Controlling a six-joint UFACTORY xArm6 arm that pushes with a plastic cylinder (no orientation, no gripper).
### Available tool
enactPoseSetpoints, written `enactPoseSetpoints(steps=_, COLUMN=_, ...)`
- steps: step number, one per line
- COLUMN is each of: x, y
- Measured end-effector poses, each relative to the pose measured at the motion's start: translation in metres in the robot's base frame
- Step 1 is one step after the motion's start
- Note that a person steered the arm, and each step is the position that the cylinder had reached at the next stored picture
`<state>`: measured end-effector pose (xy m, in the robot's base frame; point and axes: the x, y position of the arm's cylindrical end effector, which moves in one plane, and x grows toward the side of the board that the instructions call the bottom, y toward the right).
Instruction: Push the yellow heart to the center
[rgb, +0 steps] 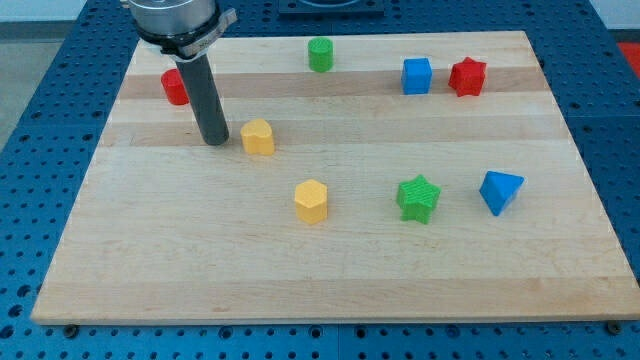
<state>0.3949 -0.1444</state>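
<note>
Ridged yellow heart (258, 136) sits upright on the table (330, 260), just right of my tip (216, 142); rod end effector holds nothing, having no jaws.

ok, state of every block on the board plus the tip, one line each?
my tip: down on board, just left of yellow heart, small gap
yellow heart: upper left, not centred
yellow hexagon: near centre
red block: partly hidden behind rod
green cylinder: top edge
blue cube: beside red star
red star: top right
green star: right of centre
blue triangle: right
</note>
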Motion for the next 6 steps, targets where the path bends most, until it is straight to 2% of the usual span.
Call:
enactPoseSetpoints(steps=2, x=0.014, y=0.005)
enactPoseSetpoints(steps=4, x=-0.008, y=0.075)
enactPoseSetpoints(steps=6, x=-0.008, y=0.078)
